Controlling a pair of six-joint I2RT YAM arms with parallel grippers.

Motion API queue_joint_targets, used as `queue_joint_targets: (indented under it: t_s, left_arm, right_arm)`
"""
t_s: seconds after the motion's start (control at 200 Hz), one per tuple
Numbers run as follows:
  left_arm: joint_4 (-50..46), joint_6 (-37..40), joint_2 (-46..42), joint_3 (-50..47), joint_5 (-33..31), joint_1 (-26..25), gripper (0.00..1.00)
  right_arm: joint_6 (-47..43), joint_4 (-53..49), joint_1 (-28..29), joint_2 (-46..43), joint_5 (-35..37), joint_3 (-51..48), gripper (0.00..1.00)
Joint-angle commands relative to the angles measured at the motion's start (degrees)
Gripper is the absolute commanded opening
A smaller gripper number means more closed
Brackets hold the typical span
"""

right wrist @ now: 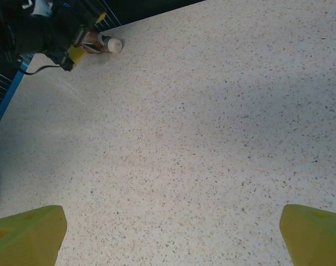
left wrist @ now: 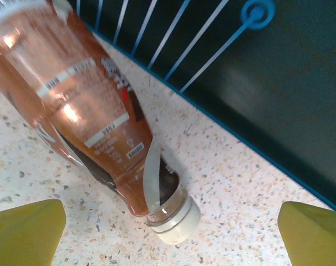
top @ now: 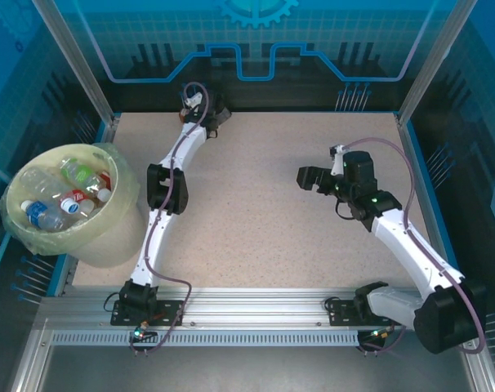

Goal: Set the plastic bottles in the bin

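The speckled counter (top: 272, 212) is taking up the middle of the top view. The bin (top: 117, 241) is sitting at the left edge of that frame, just beside the counter's left rim. The left arm (top: 162, 192) is stretching from the bottom of the frame to the upper middle. The right arm (top: 411, 245) is bending in from the lower right.

The left end effector (top: 208, 113) is hovering at the counter's far edge with its yellow fingers (left wrist: 24, 230) spread wide, gripping nothing. The right end effector (top: 310, 177) is hanging right of centre over bare counter, also spread wide and gripping nothing.

A pile of plastic bottles (top: 64, 204) with green, red and blue labels is lying inside the bin. In the left wrist view, one brown bottle (left wrist: 90, 111) is lying on its side on the counter. It is running from the upper left toward the lower middle, near the blue strip (left wrist: 234, 133) at the foot of the dark back wall. Its white cap (left wrist: 178, 219) is pointing toward the gap between the fingers, touching neither.
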Motion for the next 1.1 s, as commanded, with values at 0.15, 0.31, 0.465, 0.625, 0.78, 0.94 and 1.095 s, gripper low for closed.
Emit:
queue_joint_targets:
  t_s: [0.15,0.31,0.465,0.625,0.78,0.94,1.095]
  left_arm:
    - [-0.27,-3.05,6.43,5.47,12.34,2.77,0.97]
    - [-4.67,-3.11,7.08,5.38,14.87,4.36,0.90]
    - [-8.56,0.92,7.05,5.32,16.93,5.11,0.84]
    - [-14.73,5.22,6.66,5.28,17.19,5.45,0.80]
    - [-19.58,8.91,5.10,4.74,14.08,5.62,0.72]
    - [-19.31,10.38,2.32,2.43,12.28,5.82,0.66]
    - [-18.55,10.68,-1.50,-0.09,9.57,5.73,0.60]
  right_arm:
    - [-1.79,1.72,-1.12,6.72,-2.30,5.45,1.00]
    - [-1.45,1.43,-1.07,10.67,-4.13,7.79,1.00]
    - [-1.29,1.17,-1.13,11.98,-4.25,8.68,1.00]
    - [-1.16,1.02,-1.09,12.26,-3.92,8.98,1.00]
    - [-1.25,0.31,-1.13,12.52,-3.36,9.64,1.00]
    - [-1.07,0.30,-1.07,12.42,-3.04,9.35,1.00]
    - [-0.35,0.47,-1.11,12.14,-3.08,8.95,1.00]
